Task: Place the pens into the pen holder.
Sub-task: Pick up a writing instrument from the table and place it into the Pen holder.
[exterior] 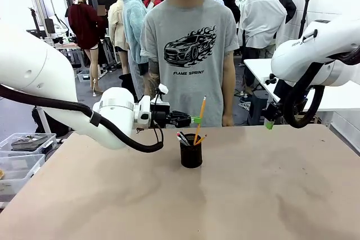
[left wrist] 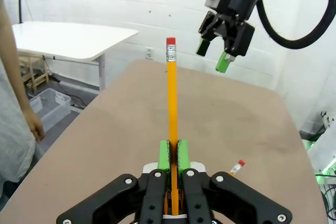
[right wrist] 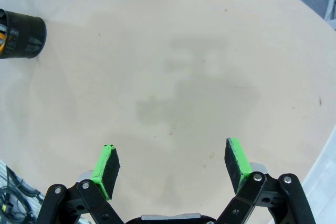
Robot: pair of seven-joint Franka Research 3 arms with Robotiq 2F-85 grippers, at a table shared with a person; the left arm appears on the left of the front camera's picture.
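The left gripper (exterior: 196, 120) clamps the yellow pencil (exterior: 199, 117) upright over the pen holder (exterior: 191, 151) for lowering in, while the right gripper (right wrist: 173, 167) waits, fingers apart.

A person in a grey T-shirt (exterior: 190, 54) printed with a black car stands at the far edge of the tan bench (exterior: 253, 195). Clear plastic bins (exterior: 25, 150) sit off its left edge, and a white table (exterior: 332, 91) stands beyond its far right corner.

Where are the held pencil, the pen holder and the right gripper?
pencil (left wrist: 171, 98), left wrist view, mid shaft.
pen holder (exterior: 191, 155), front view, mesh wall.
right gripper (right wrist: 172, 166), right wrist view, between its open fingertips.
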